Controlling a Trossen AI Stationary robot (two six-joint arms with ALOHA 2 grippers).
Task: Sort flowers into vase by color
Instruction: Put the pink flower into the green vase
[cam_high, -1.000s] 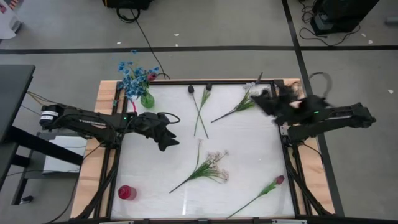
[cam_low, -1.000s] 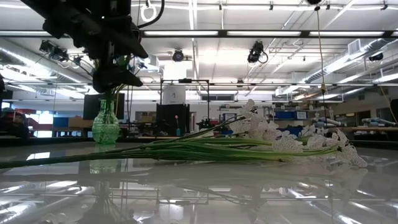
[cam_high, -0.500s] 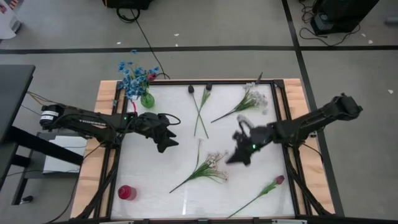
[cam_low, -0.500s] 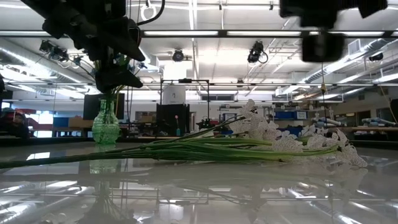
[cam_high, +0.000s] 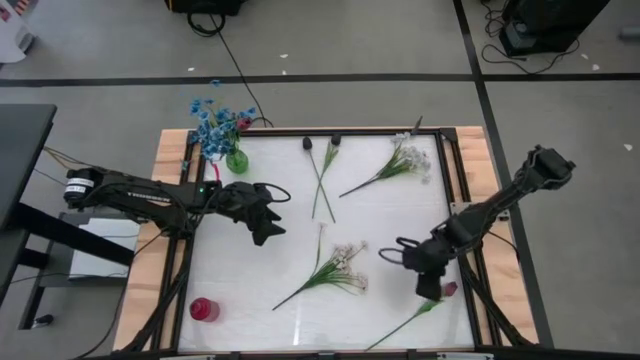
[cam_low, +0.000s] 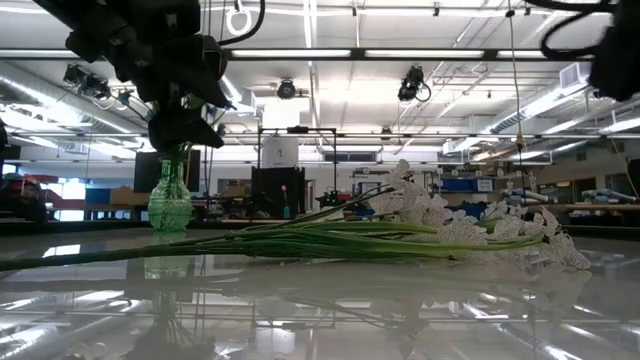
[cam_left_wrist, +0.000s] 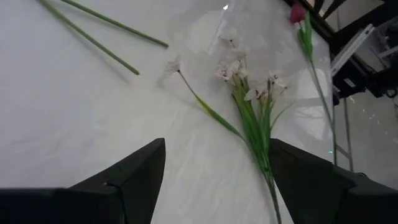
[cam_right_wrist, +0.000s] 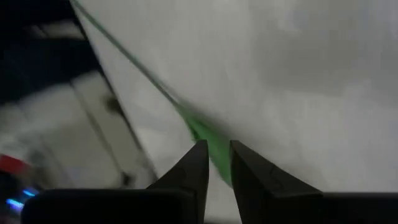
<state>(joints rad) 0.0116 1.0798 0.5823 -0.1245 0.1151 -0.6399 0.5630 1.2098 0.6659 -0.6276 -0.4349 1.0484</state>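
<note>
Several flowers lie flat on the white table: a white spray (cam_high: 335, 265) at the centre, another white spray (cam_high: 402, 163) at the far right, two crossed dark-bud stems (cam_high: 322, 178), and a pink-red tulip (cam_high: 449, 289) at the near right. Blue blossoms (cam_high: 213, 120) stand in the green vase (cam_high: 236, 160). My left gripper (cam_high: 268, 228) hovers open left of centre, with the centre spray (cam_left_wrist: 249, 106) ahead of it. My right gripper (cam_high: 430, 287) is just left of the tulip bud, its fingers a narrow gap apart over the green stem (cam_right_wrist: 205, 134).
A red vase (cam_high: 204, 309) stands at the near left corner. The green vase (cam_low: 170, 200) is at the far left corner. A black frame rail (cam_high: 457, 190) runs around the table top. Bare table lies between the centre spray and the left edge.
My right arm has swung from the far right corner, by the white spray there, across the table toward the near edge and now stands by the tulip bud. No flower has moved.
</note>
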